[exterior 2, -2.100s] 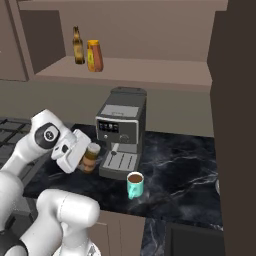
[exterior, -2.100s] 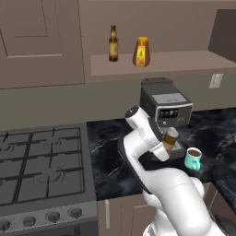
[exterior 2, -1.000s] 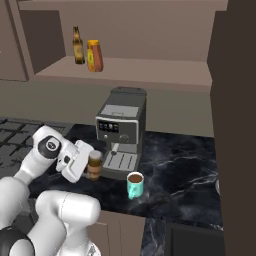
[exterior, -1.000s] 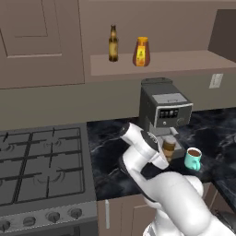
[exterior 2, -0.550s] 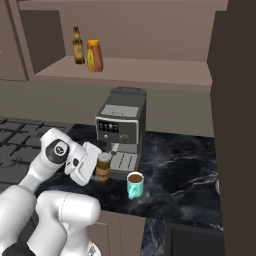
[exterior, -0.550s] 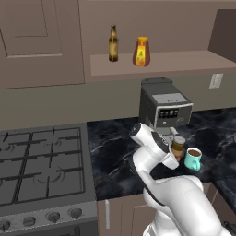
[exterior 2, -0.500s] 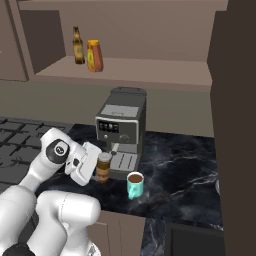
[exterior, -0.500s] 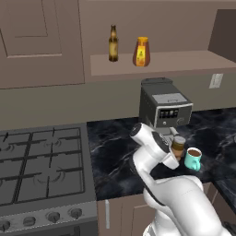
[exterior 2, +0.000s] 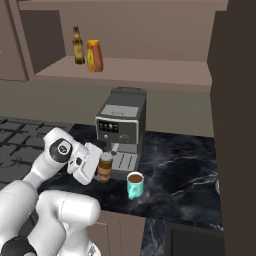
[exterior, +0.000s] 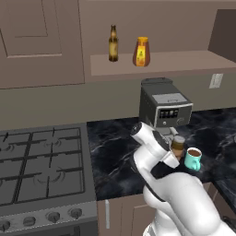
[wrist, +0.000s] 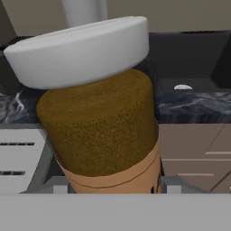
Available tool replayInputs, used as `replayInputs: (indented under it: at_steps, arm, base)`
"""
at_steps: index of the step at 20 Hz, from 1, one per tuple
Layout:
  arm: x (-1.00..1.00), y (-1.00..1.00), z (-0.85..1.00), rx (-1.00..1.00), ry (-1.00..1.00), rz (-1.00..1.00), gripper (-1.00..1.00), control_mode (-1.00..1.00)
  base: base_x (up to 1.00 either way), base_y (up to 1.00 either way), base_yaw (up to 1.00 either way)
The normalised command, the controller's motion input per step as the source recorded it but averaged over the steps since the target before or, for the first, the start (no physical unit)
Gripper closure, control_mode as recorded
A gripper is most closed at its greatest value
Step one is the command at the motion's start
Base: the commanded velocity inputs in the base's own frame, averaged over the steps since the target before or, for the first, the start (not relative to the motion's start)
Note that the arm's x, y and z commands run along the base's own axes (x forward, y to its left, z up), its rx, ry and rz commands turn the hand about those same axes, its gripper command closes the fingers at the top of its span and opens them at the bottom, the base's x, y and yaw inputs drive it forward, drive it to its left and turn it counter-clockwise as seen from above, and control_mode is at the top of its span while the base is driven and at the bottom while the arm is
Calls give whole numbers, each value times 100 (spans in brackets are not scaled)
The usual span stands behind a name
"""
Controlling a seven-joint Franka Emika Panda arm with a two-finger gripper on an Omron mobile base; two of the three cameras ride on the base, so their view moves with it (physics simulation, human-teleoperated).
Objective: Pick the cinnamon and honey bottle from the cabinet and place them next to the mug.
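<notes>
My gripper is shut on the cinnamon, a small brown jar with a pale top, held upright just in front of the coffee machine. In the left base view the cinnamon stands a short way left of the teal mug, which holds dark liquid. The mug sits near the counter's front edge. I cannot tell whether the jar touches the counter. Up close, the cinnamon fills the hand view. The amber honey bottle stands on the cabinet shelf, as does the honey bottle in the right base view.
A slender dark bottle stands left of the honey bottle on the shelf. The grey coffee machine sits right behind the jar and mug. A gas stove lies to the left. Dark marble counter stretches right of the mug.
The arm has carried the cinnamon down and to the right, from in front of the coffee machine's left side to close beside the mug. The grip stayed shut.
</notes>
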Motion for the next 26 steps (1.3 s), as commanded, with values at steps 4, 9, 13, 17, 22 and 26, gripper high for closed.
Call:
replayInputs:
  at_steps: [4, 9, 13, 17, 22, 26]
  arm:
    - [9, 0, -43, 0, 13, 0, 100, -100]
    - [9, 0, -48, 0, 10, 0, 100, -100]
    - [4, 0, -46, -1, 1, 0, 100, -100]
    - [0, 0, -43, -2, 0, 0, 100, -100]
    - [0, 0, -49, -5, -2, 0, 100, -100]
    - [0, 0, -24, -8, -5, 0, 100, -100]
  base:
    - [0, 0, 0]
    - [0, 0, 0]
    - [0, 0, 0]
    - [0, 0, 0]
    - [0, 0, 0]
    - [0, 0, 0]
